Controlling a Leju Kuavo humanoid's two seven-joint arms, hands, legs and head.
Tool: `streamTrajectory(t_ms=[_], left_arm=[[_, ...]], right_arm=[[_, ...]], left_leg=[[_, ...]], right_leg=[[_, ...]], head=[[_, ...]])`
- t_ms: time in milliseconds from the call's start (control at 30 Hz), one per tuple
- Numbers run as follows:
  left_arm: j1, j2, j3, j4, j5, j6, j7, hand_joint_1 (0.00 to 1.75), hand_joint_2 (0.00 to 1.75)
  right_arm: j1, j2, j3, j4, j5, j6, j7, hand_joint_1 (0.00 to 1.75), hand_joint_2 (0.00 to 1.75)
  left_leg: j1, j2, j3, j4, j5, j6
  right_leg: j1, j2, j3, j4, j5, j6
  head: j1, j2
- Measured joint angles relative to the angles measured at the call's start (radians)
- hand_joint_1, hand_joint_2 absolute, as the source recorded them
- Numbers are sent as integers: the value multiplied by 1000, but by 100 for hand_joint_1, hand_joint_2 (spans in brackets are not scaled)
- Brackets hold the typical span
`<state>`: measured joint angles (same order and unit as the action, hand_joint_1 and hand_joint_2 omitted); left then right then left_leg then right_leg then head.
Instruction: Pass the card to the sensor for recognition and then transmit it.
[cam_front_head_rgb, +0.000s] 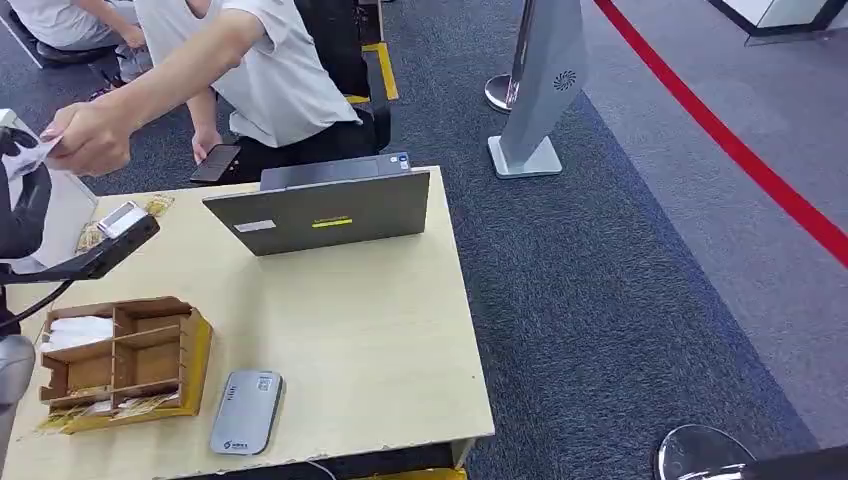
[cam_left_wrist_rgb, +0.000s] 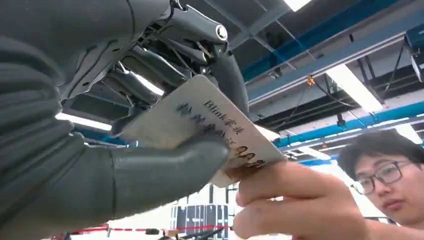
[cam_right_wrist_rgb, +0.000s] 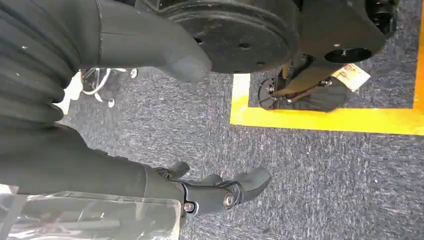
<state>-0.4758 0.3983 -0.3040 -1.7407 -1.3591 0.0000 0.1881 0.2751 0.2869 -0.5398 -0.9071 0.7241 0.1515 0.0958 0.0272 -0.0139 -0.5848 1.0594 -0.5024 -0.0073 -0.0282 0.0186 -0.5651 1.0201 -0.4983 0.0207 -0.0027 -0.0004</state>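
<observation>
So up close, the left hand (cam_left_wrist_rgb: 125, 150) has its thick thumb pressed under one card (cam_left_wrist_rgb: 200, 120) and darker fingers (cam_left_wrist_rgb: 150, 65) curled over the top, pinching it flat. A person's hand (cam_left_wrist_rgb: 295, 205) grips the same card at its far corner, so both hold it at once. From the head view that handover sits up at the far left edge, above the table (cam_front_head_rgb: 380, 330), with the person's hand (cam_front_head_rgb: 90, 135) reaching in from behind it.

Right hand (cam_right_wrist_rgb: 215, 192) hangs down over grey carpet, fingers loosely apart and a bit curled, nothing in them.

Count on the table: one grey laptop (cam_front_head_rgb: 320, 210) at the back edge, one flat grey card reader (cam_front_head_rgb: 246, 412) near the front edge, and one cardboard organizer box (cam_front_head_rgb: 125, 360) beside the reader. The box is split into several compartments; the back left one has a stack of white cards (cam_front_head_rgb: 78, 330), more lie along the front slots, and the others look bare
</observation>
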Motion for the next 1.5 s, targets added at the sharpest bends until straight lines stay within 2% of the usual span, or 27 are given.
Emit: streamTrajectory(t_ms=[200,333,433,533,667,733,800,967,1133,1267,1500], left_arm=[[20,-10,-6,-24,36,6,-3,0,175],[90,-31,-14,-126,66,31,-10,0,175],[225,-44,-21,-263,91,67,-16,0,175],[401,-26,-29,-369,130,82,-32,0,175],[623,18,-28,-433,163,122,-64,0,175],[711,41,-29,-442,175,137,-59,0,175],[779,59,-30,-443,189,141,-26,0,175],[874,111,-76,-438,236,174,127,0,175],[906,111,-88,-396,221,183,252,0,175],[916,93,-79,-344,219,183,282,0,175],[926,22,2,-256,198,182,269,0,175]], right_arm=[[3,3,-8,-5,27,23,2,0,175],[8,13,-34,-22,33,27,10,0,175],[23,14,-37,-45,-15,27,30,0,175],[54,16,-35,-81,-83,26,74,0,175],[91,16,-27,-137,-127,18,118,0,175],[100,16,-26,-159,-132,18,126,0,175],[105,16,-26,-176,-142,18,128,0,175],[111,16,-26,-204,-123,23,124,0,175],[122,16,-23,-236,-106,33,125,0,175],[136,16,-11,-264,-106,41,139,0,175],[151,16,5,-296,-104,52,153,0,175]], left_leg=[[0,1,0,0,0,0],[-1,2,0,0,-1,0],[-1,6,1,0,-3,1],[-1,7,1,0,-6,1],[-1,7,1,0,-7,1],[-1,6,0,0,-7,1],[-1,6,0,0,-7,1],[-1,5,0,0,-7,1],[-1,5,1,0,-7,2],[-1,4,1,0,-7,2],[-1,4,1,0,-7,2]], right_leg=[[0,0,0,0,0,0],[-1,1,1,0,0,0],[-1,5,0,0,-1,1],[-1,6,0,-1,-4,1],[0,5,0,-1,-5,1],[0,5,-1,-1,-5,1],[0,5,-1,-1,-6,1],[0,4,-2,-1,-6,1],[-1,3,1,-1,-5,1],[0,3,1,-1,-5,1],[0,3,1,-1,-5,1]], head=[[0,0],[0,0],[0,0],[0,0],[0,0],[0,0],[0,0],[0,0],[0,0],[0,0],[0,0]])
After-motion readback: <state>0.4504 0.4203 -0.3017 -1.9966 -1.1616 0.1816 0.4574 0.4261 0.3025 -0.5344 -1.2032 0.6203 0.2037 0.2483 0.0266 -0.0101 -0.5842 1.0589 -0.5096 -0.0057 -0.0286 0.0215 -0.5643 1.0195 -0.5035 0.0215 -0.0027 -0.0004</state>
